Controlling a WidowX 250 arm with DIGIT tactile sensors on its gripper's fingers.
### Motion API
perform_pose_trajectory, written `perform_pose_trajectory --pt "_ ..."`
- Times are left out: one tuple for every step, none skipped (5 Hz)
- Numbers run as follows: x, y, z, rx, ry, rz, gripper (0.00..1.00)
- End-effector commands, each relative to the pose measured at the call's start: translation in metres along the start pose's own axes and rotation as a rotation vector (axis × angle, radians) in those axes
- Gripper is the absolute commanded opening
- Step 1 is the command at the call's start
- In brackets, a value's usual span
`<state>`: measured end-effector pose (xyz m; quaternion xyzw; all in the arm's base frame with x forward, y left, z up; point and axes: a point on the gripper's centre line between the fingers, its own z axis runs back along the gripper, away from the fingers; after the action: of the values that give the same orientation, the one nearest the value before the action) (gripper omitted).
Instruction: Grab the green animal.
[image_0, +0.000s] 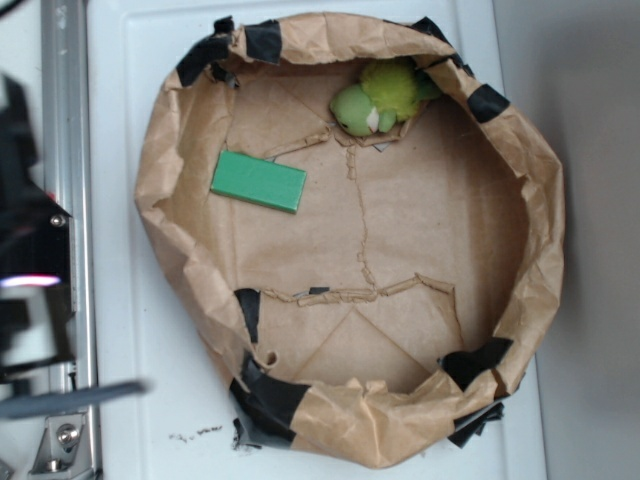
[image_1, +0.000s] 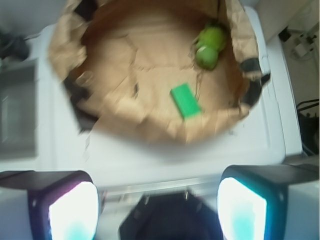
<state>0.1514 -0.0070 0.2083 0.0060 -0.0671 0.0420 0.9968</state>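
The green animal (image_0: 378, 97) is a lime-green plush with a white patch on its round head. It lies inside a crumpled brown paper bowl (image_0: 545, 200), against the far wall at the upper right. In the wrist view the green animal (image_1: 209, 47) shows blurred near the paper bowl's (image_1: 60, 45) upper right rim. My gripper (image_1: 157, 200) stands open, its two fingers wide apart with nothing between them. It sits outside the bowl, over the white table and well away from the toy. My arm (image_0: 25, 250) is a dark blur at the left edge.
A flat darker-green block (image_0: 258, 181) lies on the bowl's floor at the left; the same block (image_1: 185, 101) shows in the wrist view. Black tape patches mark the rim. A metal rail (image_0: 65, 120) runs down the table's left side. Cables (image_1: 300, 45) lie beyond the table.
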Motion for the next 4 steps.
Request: perform_pose_trajectory --pt "0.005 0.004 0.005 0.002 -0.033 0.026 1.0" --pt "0.005 0.004 0.005 0.002 -0.033 0.026 1.0" --pt "0.005 0.004 0.005 0.002 -0.033 0.026 1.0" --pt "0.043 0.01 -0.03 0.05 -0.083 0.174 1.0"
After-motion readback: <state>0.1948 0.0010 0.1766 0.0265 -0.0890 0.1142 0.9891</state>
